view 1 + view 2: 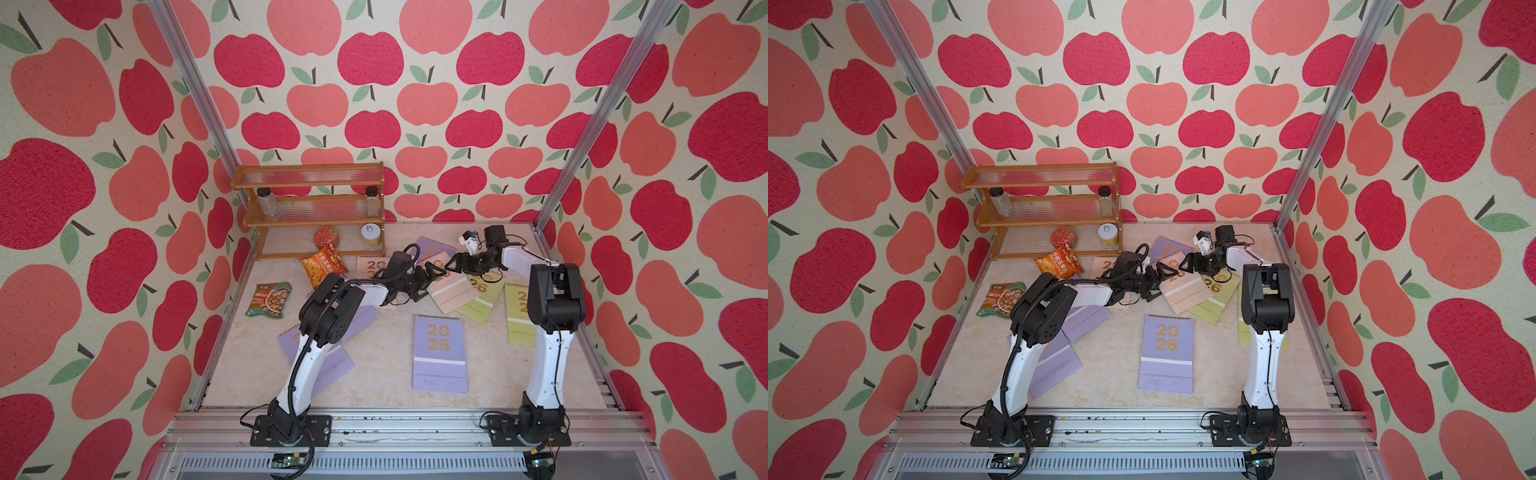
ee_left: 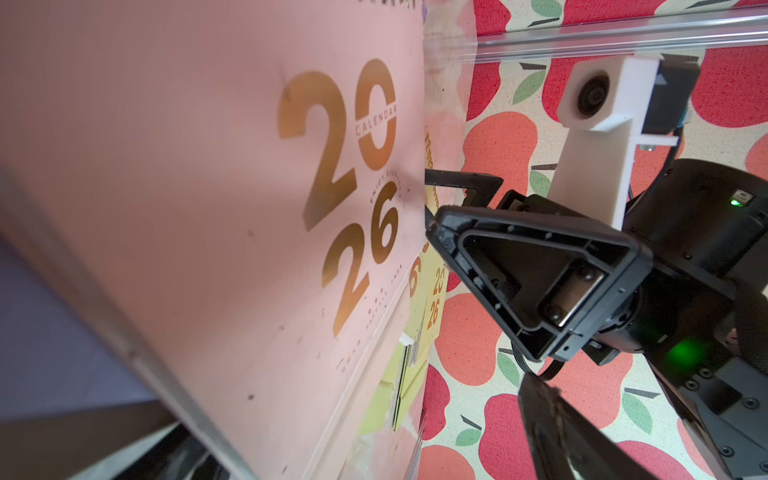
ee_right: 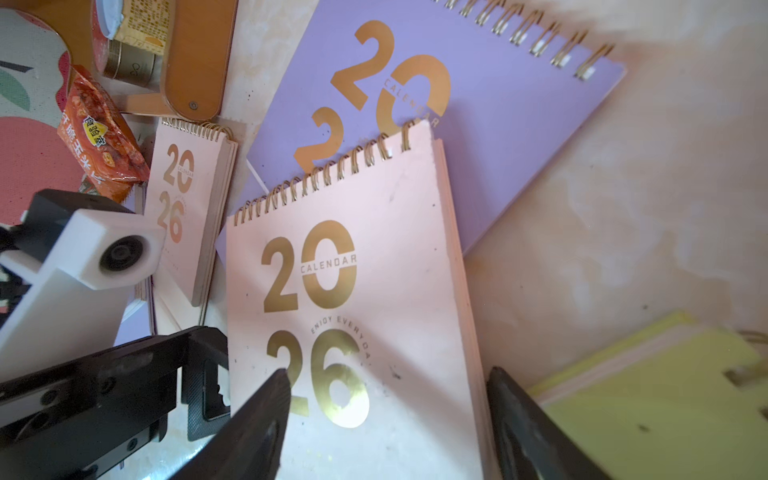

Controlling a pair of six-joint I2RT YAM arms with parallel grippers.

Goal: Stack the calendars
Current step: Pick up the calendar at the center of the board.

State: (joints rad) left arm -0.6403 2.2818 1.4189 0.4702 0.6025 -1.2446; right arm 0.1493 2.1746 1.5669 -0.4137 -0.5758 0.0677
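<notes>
Apple-patterned walls (image 1: 374,83) enclose a marbled bench (image 1: 386,299), on which the calendars (image 1: 440,353) are scattered flat, lilac towards the near left and yellow-green to the right. At the far middle, a pink calendar (image 1: 451,291) is flanked by both arms. The left pincer (image 1: 432,281) is spread wide at its left edge, and the right pincer (image 1: 449,264) is held apart over its gold numerals.

Both top views: high above, looking down, whole table (image 1: 382,340) (image 1: 1113,353). My left wrist camera (image 3: 120,253), right wrist camera (image 2: 594,95): close, face-to-face, share pink calendar (image 2: 187,208) (image 3: 374,291).
</notes>
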